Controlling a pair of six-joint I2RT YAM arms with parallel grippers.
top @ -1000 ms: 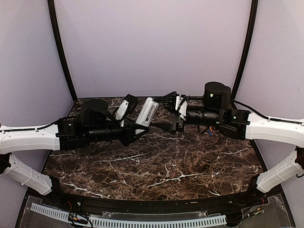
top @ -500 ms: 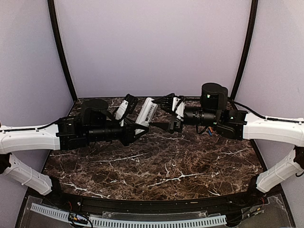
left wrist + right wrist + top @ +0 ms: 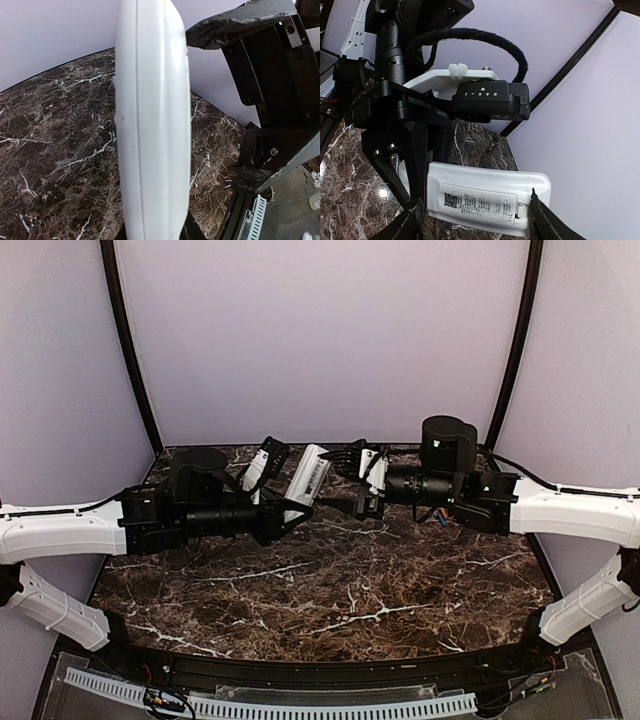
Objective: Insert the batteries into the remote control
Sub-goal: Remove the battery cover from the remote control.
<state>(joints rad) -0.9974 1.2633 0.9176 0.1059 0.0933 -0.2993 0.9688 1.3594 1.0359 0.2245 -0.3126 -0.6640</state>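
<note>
Left gripper point(image 3: 288, 488) pinching remote control point(image 3: 311, 472), long axis toward back wall point(image 3: 320, 340); right gripper point(image 3: 342, 480) spread.

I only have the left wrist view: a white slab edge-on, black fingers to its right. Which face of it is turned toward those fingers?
Observer: The remote control's back, with a printed label, faces the right pincer.
Operator: Is that pincer gripping it?
Observer: No; the right wrist view shows its fingers open, straddling the remote lengthwise.
Operator: Where over the table is this?
Observer: Top view: near the far edge, about midway across, with the left pincer holding the remote tilted.
</note>
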